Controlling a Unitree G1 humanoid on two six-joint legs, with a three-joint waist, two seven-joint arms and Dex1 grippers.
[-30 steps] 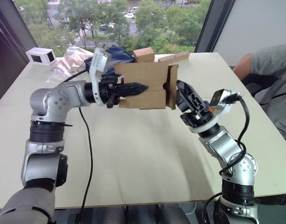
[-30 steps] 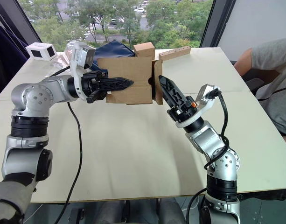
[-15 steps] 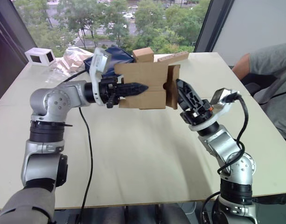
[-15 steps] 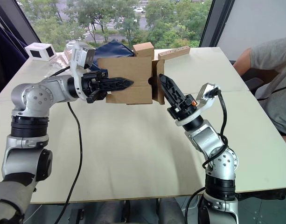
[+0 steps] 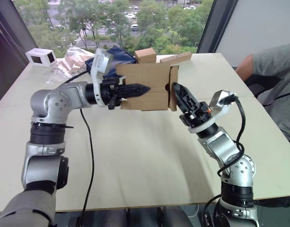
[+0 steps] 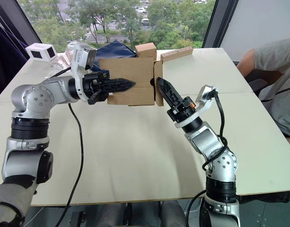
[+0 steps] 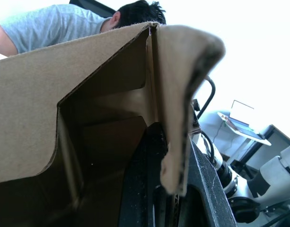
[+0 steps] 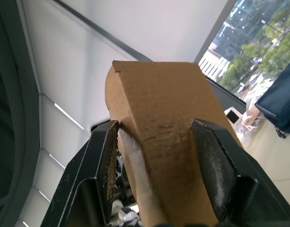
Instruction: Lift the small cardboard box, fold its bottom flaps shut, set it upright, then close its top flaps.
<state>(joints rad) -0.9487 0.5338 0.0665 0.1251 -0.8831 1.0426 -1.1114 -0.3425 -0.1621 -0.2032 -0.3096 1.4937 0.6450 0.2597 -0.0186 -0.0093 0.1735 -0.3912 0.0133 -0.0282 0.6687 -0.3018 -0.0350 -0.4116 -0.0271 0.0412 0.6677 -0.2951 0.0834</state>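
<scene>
The small cardboard box [image 5: 147, 87] is held up in the air above the far half of the table [image 5: 135, 156], lying on its side with one flapped end turned toward the robot's right. The left gripper [image 5: 135, 89] reaches in from the robot's left with its black fingers closed on the near wall of the box, one finger inside and one outside. The right gripper [image 6: 162, 90] is at the box's right end, its two fingers [image 8: 103, 165] spread around a folded flap, which sits between them.
</scene>
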